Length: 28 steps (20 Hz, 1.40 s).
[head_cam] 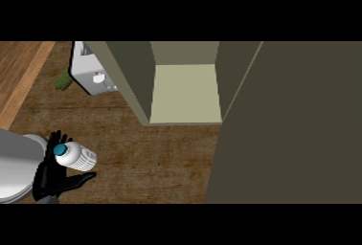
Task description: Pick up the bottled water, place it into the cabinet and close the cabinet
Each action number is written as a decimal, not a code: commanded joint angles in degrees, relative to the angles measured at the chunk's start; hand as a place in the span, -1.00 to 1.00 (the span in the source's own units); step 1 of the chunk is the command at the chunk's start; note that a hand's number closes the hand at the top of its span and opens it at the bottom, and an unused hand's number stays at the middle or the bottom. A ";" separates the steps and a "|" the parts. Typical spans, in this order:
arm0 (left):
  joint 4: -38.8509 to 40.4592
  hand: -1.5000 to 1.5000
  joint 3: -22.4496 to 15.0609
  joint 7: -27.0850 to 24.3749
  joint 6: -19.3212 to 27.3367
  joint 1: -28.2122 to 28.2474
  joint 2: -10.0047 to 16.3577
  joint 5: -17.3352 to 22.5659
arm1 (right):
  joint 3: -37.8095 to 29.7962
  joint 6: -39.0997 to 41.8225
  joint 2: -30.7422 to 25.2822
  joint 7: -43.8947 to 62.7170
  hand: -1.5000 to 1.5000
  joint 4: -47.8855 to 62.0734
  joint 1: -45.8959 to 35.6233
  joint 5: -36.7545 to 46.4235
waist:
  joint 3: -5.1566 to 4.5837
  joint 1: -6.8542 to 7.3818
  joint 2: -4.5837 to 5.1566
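Observation:
The bottled water, clear with a blue cap, lies in my left hand above the brown counter at the lower left. My left hand cradles it, with the fingers rising along the bottle's left side and the thumb stretched out below it; the fingers look straight, not wrapped round it. The cabinet is at the top centre, with its pale inner shelf bare. Its door is swung open and fills the right side of the view. My right hand does not show.
A white appliance stands at the back left beside the cabinet's left wall, with a green vegetable next to it. A lighter wooden strip runs along the far left. Brown counter lies between bottle and door.

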 commanded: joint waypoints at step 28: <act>6.77 1.00 -8.99 -12.49 1.88 -9.90 -7.83 -5.09 | -11.41 4.86 -3.44 -8.56 -1.00 -4.63 10.10 -5.43 | 0.14 0.43 -0.10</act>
